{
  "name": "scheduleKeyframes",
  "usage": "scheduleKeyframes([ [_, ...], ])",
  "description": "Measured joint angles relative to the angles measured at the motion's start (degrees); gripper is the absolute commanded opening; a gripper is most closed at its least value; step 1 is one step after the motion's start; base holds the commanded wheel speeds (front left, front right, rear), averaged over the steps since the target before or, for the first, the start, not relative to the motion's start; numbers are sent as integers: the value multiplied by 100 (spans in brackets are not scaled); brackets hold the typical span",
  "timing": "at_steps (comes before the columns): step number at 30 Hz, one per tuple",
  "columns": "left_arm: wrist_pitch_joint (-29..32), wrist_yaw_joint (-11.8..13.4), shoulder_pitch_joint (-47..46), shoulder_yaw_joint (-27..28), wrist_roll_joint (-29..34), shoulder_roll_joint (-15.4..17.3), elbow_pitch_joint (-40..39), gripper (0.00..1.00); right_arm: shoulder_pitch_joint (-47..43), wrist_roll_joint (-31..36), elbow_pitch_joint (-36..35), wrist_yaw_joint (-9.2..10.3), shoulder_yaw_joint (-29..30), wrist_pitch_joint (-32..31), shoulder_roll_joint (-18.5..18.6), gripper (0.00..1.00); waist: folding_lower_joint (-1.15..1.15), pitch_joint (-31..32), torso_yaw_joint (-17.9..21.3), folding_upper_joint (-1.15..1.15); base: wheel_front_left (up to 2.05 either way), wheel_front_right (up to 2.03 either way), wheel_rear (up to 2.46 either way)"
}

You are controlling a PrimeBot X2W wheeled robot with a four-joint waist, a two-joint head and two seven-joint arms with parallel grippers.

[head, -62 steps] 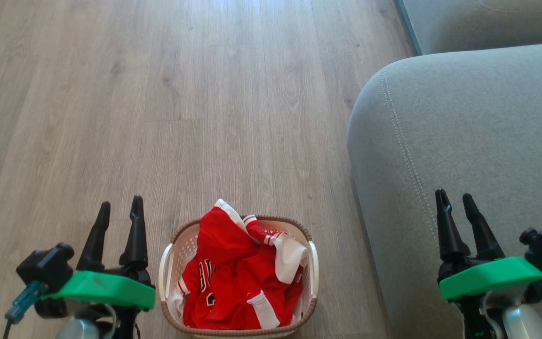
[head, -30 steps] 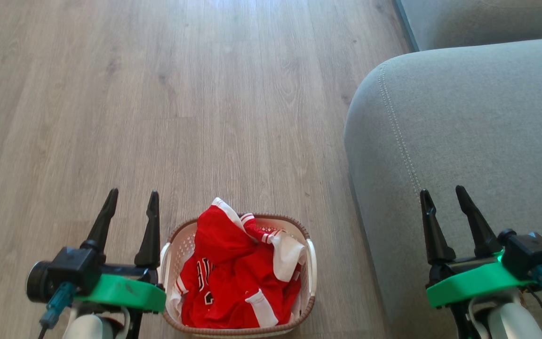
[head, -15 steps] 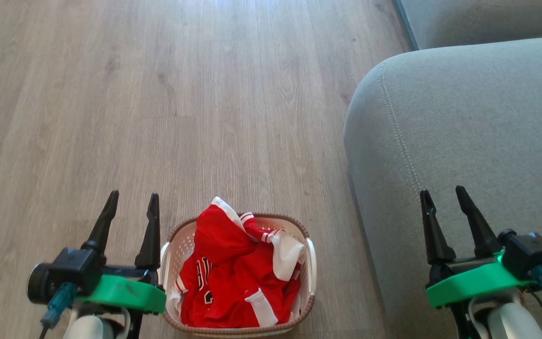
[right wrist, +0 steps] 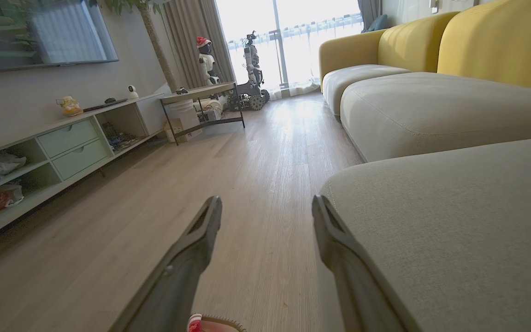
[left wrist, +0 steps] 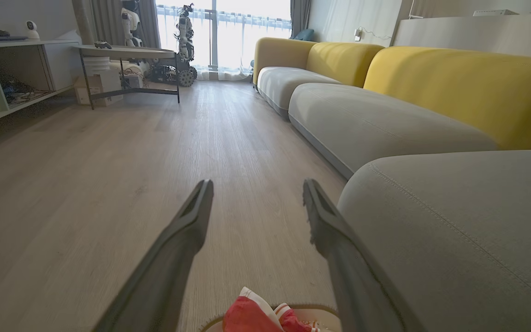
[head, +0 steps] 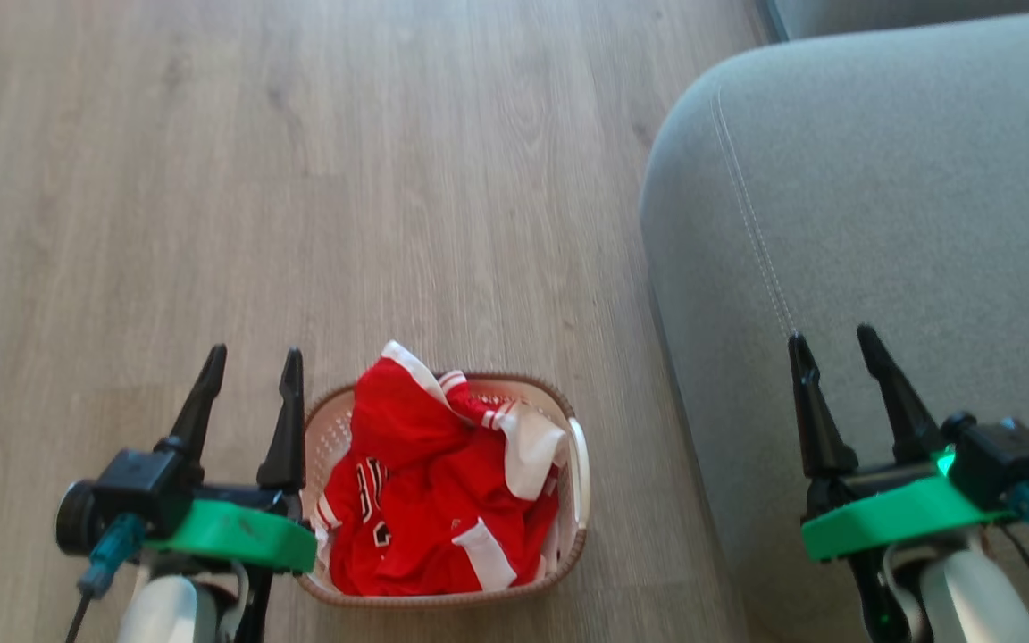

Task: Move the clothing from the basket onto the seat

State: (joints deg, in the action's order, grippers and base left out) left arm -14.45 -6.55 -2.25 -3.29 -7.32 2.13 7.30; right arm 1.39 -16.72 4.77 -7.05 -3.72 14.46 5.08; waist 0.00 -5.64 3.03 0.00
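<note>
Black jaws parted, empty, jerseys (head: 416,451) in basket (head: 579,487)

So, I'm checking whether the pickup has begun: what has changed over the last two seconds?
The left gripper and right gripper have their fingers spread as wide as before; both are open, holding nothing. The head view has shifted, so the camera moved, not the things. The jerseys lie heaped in the basket as before, beside the seat.
</note>
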Motion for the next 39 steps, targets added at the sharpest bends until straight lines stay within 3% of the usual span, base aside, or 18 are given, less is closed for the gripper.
scheduleKeyframes([
  [12,0,-38,-532,-91,-43,29,534,100,342,-100,-393,-1,115,0,-26,100,0,-702,225,0,0,0,0],
  [25,133,-58,-1697,-602,-470,164,2184,100,926,-47,-876,-1,77,0,-116,100,1,-1732,480,0,0,0,0],
  [39,134,-58,-2613,-1036,-833,314,4150,100,1220,11,-1109,-2,18,1,-132,100,0,-2414,728,0,0,0,0],
])
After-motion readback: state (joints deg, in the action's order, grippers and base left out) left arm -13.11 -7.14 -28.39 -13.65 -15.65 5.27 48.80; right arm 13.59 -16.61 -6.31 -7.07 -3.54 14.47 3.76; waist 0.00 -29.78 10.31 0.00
